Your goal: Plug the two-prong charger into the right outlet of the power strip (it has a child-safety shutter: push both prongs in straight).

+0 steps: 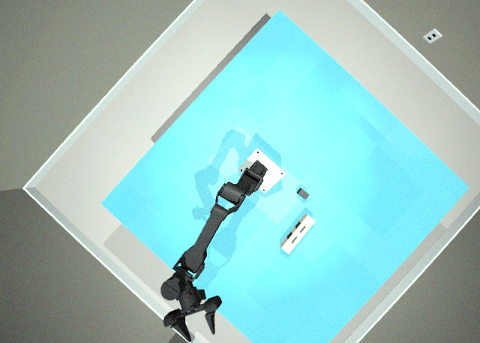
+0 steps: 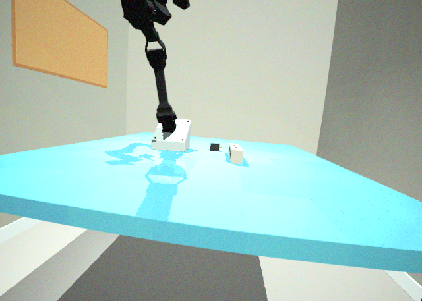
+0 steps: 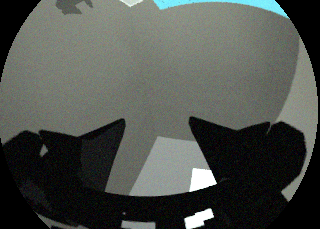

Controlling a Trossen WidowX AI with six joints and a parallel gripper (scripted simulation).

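Observation:
The charger (image 1: 302, 194) (image 2: 214, 147) is a small dark block lying on the blue table; in the exterior view a small yellow bit shows at its right side. The power strip (image 1: 307, 224) (image 2: 236, 155) is a white bar near the charger, apart from it, with dark slots on its top and dark openings on the side. My gripper (image 1: 202, 336) (image 3: 158, 121) is open and empty, high up and far from both, past the table edge in the top view. In the exterior view its fingers are cut off or unclear at the top. The wrist view shows neither charger nor strip.
The white arm base (image 1: 274, 175) (image 2: 182, 144) stands on the blue table (image 1: 349, 137) (image 2: 289, 202), to the left of the charger in the exterior view. The arm reaches up and away from it. Walls surround the table, with an orange board (image 2: 61, 35) on one and a wall outlet (image 1: 432, 35) on another.

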